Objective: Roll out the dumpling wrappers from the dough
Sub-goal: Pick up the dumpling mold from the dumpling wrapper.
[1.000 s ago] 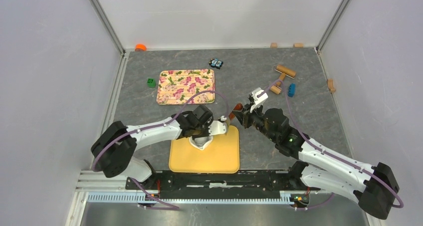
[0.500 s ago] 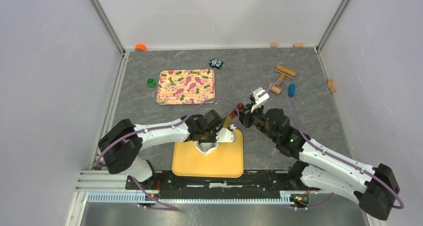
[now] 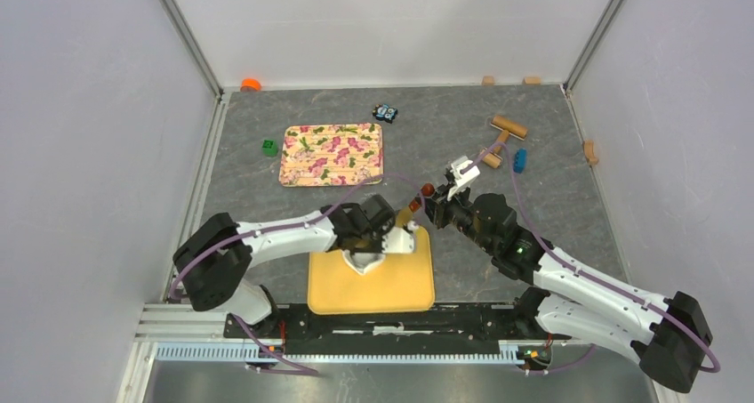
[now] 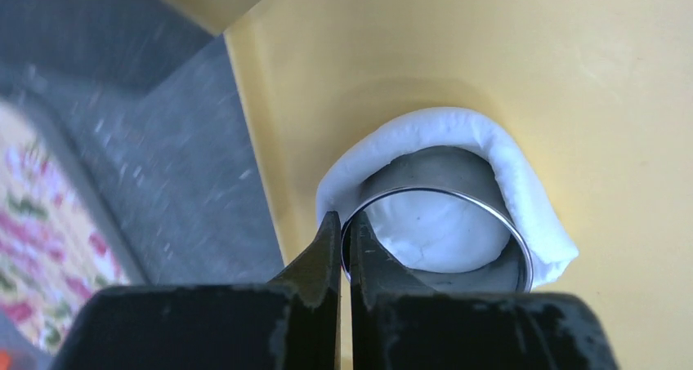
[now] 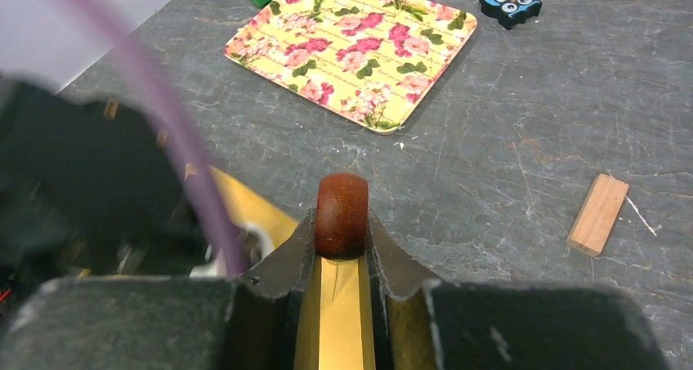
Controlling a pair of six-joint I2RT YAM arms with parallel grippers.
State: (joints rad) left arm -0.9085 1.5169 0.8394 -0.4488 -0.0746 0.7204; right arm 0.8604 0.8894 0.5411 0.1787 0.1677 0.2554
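Note:
The dough [image 4: 523, 182] is a soft white lump on the yellow board [image 3: 396, 289]; it also shows in the top view [image 3: 363, 262]. A shiny round ring [image 4: 458, 197] is pressed into it, with a round patch of dough inside and a thick fold outside. My left gripper [image 4: 345, 225] is shut on the ring's wall. My right gripper [image 5: 342, 223] is shut on a scraper's brown handle, its flat blade reaching down toward the yellow board. It hovers at the board's far right corner [image 3: 436, 205]. Dumpling wrappers separate from this dough are out of view.
A floral tray [image 3: 331, 154] lies beyond the board, with a green block [image 3: 268, 147] to its left and a small blue-black toy [image 3: 384, 113] behind it. Wooden pieces [image 3: 509, 127] and a blue block [image 3: 519, 160] lie at the far right. A wood block [image 5: 598, 213] lies to the right of the scraper.
The left gripper and the yellow board have shifted a little to the right since a second ago. The right gripper with the scraper has barely moved.

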